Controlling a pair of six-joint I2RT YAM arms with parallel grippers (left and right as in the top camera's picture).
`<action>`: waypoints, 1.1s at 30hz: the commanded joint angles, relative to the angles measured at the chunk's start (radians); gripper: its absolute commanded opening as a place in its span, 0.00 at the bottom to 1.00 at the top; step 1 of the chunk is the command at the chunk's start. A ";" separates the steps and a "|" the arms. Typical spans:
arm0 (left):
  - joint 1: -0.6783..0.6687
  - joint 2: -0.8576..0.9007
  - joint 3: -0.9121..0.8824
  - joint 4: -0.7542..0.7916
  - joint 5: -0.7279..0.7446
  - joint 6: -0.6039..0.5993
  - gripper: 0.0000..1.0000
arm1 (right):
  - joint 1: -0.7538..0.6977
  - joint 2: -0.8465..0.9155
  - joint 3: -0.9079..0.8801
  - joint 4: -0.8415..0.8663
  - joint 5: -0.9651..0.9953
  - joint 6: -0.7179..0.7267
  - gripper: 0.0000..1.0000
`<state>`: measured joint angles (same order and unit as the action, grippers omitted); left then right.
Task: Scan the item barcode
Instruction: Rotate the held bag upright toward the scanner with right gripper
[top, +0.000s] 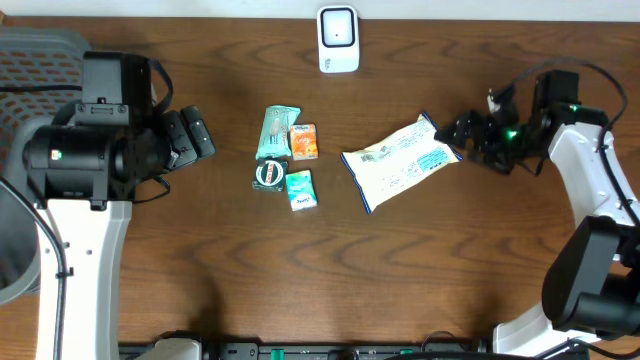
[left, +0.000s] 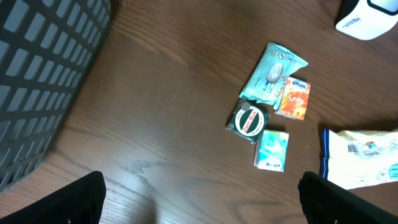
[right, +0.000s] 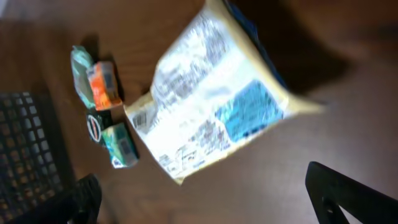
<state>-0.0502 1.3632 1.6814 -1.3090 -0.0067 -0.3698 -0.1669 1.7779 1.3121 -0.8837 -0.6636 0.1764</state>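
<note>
A large white and blue snack bag (top: 400, 162) lies flat on the wooden table, right of centre, printed side up with a barcode near its left edge. The bag (right: 211, 99) fills the middle of the right wrist view, slightly blurred. My right gripper (top: 457, 135) hovers at the bag's right corner, open, and nothing sits between its fingers (right: 348, 193). The white barcode scanner (top: 338, 40) stands at the table's far edge, in the middle. My left gripper (top: 200, 135) is open and empty at the left, well apart from the bag (left: 364, 158), with bare wood between its fingertips (left: 87, 199).
Left of the bag is a cluster of small items: a green pouch (top: 278, 132), an orange box (top: 304, 142), a round tin (top: 270, 174) and a teal box (top: 301, 190). A grey slatted basket (top: 40, 60) occupies the far left corner.
</note>
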 joint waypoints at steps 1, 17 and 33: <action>0.003 -0.005 0.002 -0.004 -0.013 -0.012 0.98 | 0.044 -0.008 -0.060 0.005 0.007 0.119 0.99; 0.003 -0.005 0.002 -0.004 -0.013 -0.012 0.97 | 0.272 -0.008 -0.376 0.486 0.212 0.727 0.99; 0.003 -0.005 0.002 -0.004 -0.013 -0.012 0.97 | 0.311 0.111 -0.445 0.751 0.286 0.774 0.96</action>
<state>-0.0502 1.3632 1.6814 -1.3094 -0.0067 -0.3698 0.1207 1.7905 0.9024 -0.1276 -0.4332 0.9367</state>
